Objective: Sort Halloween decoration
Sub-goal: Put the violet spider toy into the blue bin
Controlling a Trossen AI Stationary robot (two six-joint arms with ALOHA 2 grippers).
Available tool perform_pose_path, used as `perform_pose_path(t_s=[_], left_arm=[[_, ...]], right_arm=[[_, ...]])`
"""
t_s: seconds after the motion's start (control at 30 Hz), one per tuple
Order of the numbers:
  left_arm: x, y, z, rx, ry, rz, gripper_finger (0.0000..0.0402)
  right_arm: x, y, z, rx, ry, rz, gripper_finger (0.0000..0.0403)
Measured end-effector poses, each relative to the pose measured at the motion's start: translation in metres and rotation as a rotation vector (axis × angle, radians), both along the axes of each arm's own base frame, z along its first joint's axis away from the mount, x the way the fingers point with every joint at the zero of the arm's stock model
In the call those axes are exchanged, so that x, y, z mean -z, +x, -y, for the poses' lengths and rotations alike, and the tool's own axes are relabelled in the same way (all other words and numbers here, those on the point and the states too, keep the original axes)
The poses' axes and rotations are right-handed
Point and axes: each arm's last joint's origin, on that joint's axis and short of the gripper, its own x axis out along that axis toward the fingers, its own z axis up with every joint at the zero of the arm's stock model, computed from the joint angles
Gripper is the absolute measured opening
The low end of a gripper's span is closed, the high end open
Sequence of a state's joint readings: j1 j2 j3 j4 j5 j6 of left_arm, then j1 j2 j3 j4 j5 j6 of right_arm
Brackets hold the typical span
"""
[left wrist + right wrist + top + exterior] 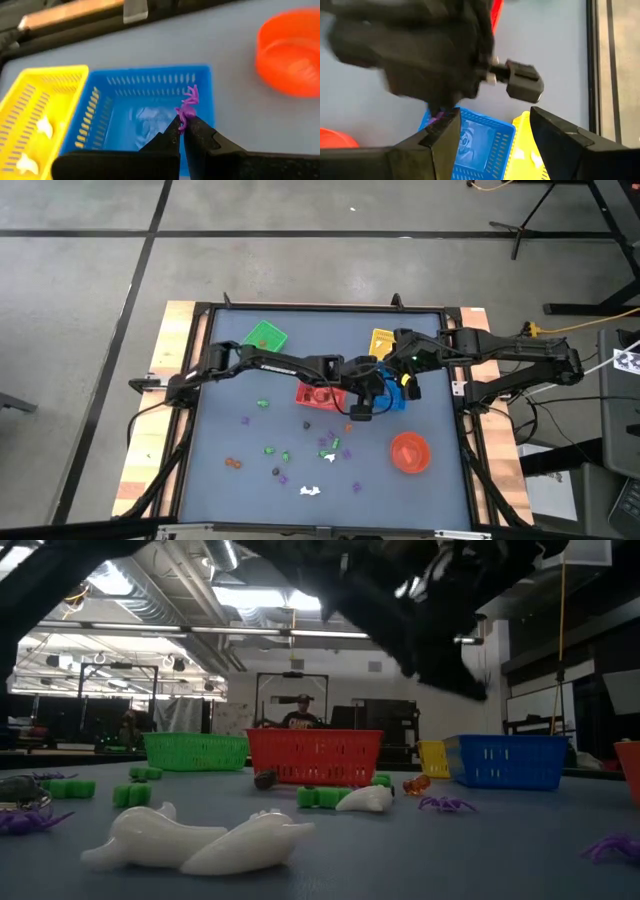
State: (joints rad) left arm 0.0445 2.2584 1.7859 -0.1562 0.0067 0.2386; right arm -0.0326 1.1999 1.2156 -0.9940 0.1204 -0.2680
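Over the blue-grey table [230, 430], the left gripper [183, 131] hangs above the blue basket [150, 117], fingers pinched on a small purple spider trinket [188, 103] with spindly legs. The right gripper [492, 131] waits with fingers spread, above that basket and the yellow basket [37, 110] just beyond it, which holds white pieces. The red bowl [290, 52] sits at the blue basket's 5 o'clock. Loose trinkets [325, 445] lie scattered at the table's 6 o'clock.

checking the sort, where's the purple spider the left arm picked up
In the left wrist view the purple spider is pinched in the left claw, over the blue basket, beside the yellow basket.
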Motion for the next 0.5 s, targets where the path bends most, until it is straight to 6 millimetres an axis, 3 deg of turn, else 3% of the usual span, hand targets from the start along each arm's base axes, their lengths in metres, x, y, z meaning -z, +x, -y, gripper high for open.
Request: perform_pose_path(t_s=[0.2, 0.5], left_arm=[[0.029, 0.006, -0.009, -0.021, 0.002, -0.031, 0.0000], [0.029, 0.008, -0.013, 0.015, 0.040, -0.010, 0.0003]], right_arm=[[0.000, 0.000, 0.000, 0.001, 0.001, 0.002, 0.0237], [0.000, 0.000, 0.000, 0.000, 0.001, 0.002, 0.0237]])
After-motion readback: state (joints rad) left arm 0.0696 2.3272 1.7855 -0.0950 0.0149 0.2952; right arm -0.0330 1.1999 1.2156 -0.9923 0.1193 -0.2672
